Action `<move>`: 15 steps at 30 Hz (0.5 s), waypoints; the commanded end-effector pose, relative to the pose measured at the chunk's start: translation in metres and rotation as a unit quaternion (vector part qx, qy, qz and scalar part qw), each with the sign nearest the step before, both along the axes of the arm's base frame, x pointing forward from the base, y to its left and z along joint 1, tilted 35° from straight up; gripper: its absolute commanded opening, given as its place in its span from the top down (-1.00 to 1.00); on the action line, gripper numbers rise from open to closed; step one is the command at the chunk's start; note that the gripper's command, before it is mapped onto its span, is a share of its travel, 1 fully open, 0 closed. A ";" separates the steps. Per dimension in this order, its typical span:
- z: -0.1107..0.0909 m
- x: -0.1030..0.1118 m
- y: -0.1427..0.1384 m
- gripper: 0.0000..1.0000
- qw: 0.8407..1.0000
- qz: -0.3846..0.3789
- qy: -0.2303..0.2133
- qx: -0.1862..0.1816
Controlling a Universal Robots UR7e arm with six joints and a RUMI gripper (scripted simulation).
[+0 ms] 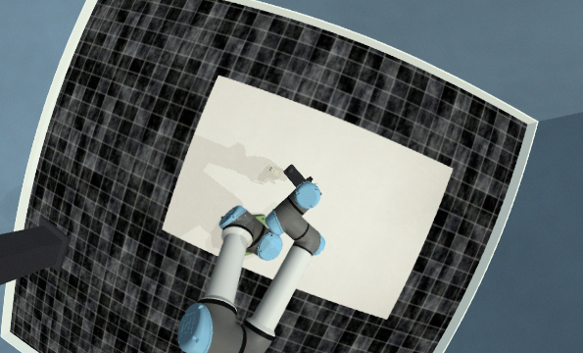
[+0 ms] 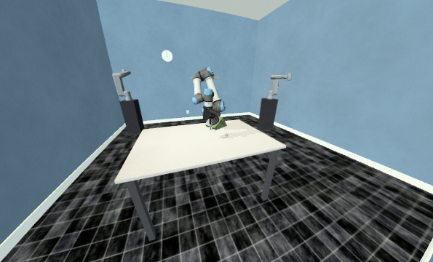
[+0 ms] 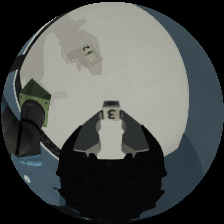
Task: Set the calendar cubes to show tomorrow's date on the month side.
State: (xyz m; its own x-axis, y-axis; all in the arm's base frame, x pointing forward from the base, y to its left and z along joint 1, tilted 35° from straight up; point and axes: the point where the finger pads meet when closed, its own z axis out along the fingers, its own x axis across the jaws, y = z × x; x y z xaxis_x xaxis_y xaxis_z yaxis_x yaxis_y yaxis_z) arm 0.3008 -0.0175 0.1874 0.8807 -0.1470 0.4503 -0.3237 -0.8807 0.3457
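Observation:
The calendar tray (image 3: 94, 59) stands on the table with one cube (image 3: 86, 48) in it, whose upper face shows a 2; that cube also shows in the top view (image 1: 270, 169). The calendar is tiny in the exterior view (image 2: 226, 135). The month's name cannot be read. My gripper (image 3: 111, 110) (image 2: 211, 127) is shut on the other cube (image 3: 111, 111), held at the fingertips. The face turned to the wrist camera shows a 3, and the far side is dark. The gripper is above the table, to one side of the calendar. In the top view the held cube is hidden.
A green angular block (image 3: 37, 92) (image 2: 220, 124) stands near the arm's side of the table (image 1: 369, 196) (image 2: 180, 149), partly hidden by the arm in the top view. The arm's shadow falls over the calendar. Two grey arms on dark pedestals (image 2: 132, 116) (image 2: 268, 113) stand beyond the table.

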 end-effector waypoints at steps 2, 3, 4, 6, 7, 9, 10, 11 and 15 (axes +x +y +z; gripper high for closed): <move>-0.005 0.002 0.007 0.80 0.998 -0.055 -0.028 0.023; -0.005 0.002 0.007 0.80 0.998 -0.055 -0.028 0.023; -0.005 0.002 0.007 0.80 0.998 -0.055 -0.028 0.023; -0.004 0.003 0.009 0.80 0.996 -0.077 -0.041 0.032; -0.005 0.003 0.010 0.80 0.994 -0.089 -0.047 0.038; -0.006 0.004 0.013 0.80 0.990 -0.114 -0.061 0.048; -0.007 0.004 0.014 0.80 0.988 -0.127 -0.067 0.054; -0.007 0.004 0.014 0.80 0.988 -0.127 -0.068 0.054; -0.008 0.006 0.018 0.80 0.979 -0.169 -0.091 0.071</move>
State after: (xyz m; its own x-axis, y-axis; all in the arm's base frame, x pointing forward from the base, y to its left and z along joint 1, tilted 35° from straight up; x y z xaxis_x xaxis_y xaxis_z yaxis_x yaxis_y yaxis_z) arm 0.3046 -0.0056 0.1825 0.7673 -0.3726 0.5219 -0.5352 -0.8204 0.2011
